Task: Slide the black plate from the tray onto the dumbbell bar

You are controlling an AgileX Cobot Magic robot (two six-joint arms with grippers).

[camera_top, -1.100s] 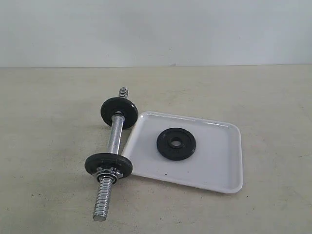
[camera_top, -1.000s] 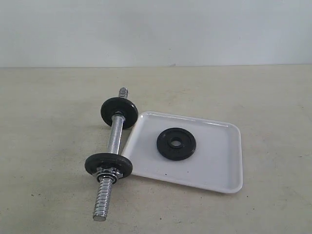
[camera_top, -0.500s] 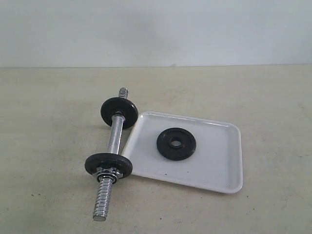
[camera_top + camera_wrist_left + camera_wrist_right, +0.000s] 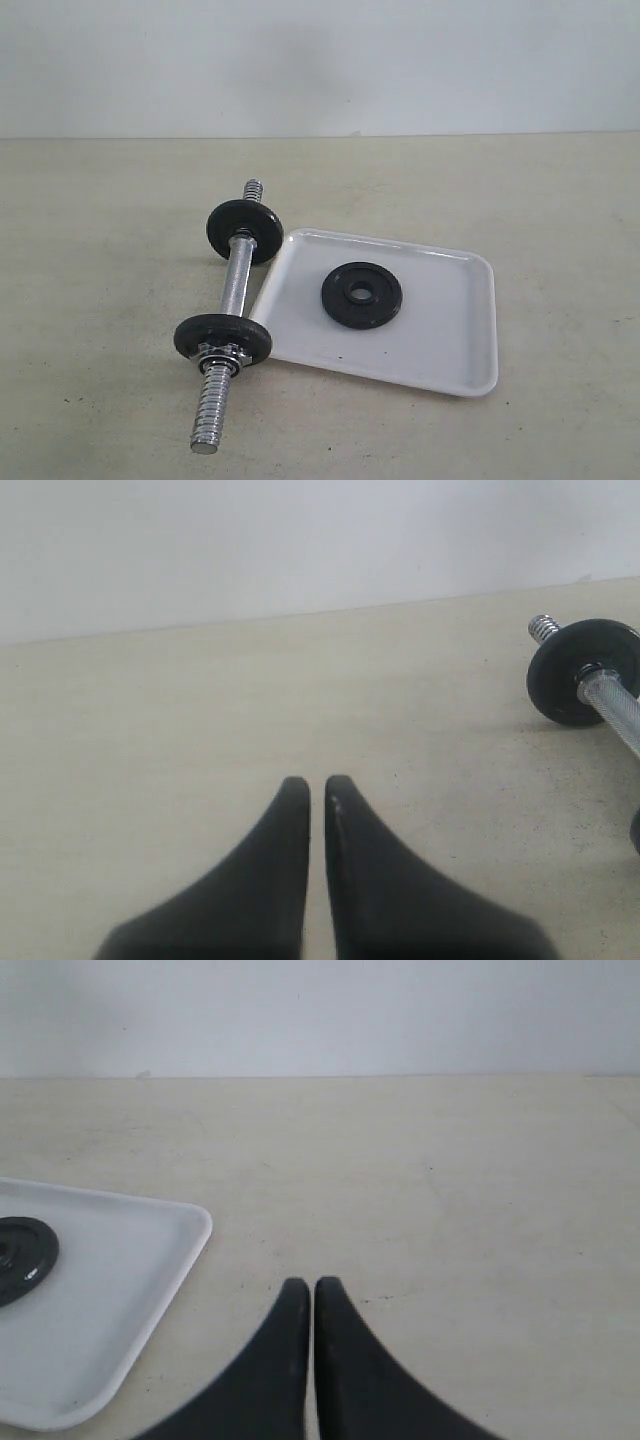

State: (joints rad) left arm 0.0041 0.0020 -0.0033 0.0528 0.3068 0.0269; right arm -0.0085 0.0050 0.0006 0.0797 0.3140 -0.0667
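While both grippers hover empty over the tabletop (image 4: 100,280), the black plate (image 4: 361,295) lies flat near the middle of the tray (image 4: 445,345). It is clear of the rim on every side, and its central hole faces up. The white tray rests on the tabletop, turned a little askew in the exterior view.

Just to the left of the tray in that view lies the dumbbell bar (image 4: 237,275), running from far to near. Two other black discs stand on edge on it. The far disc (image 4: 244,231) is by the tray's far-left corner, and the near disc (image 4: 221,339) is by its near-left corner. Whether either one touches the rim cannot be told. A long threaded end sticks out beyond the near disc, and a short threaded stub shows behind the far one.

The left gripper (image 4: 316,785) has its two black fingers drawn together with only a thin slit between them, gripping nothing. It is over bare tabletop, well apart from the bar. The right gripper (image 4: 313,1285) is likewise closed and empty, near a corner of the tray but not touching it. A pale wall (image 4: 320,60) stands behind the tabletop.
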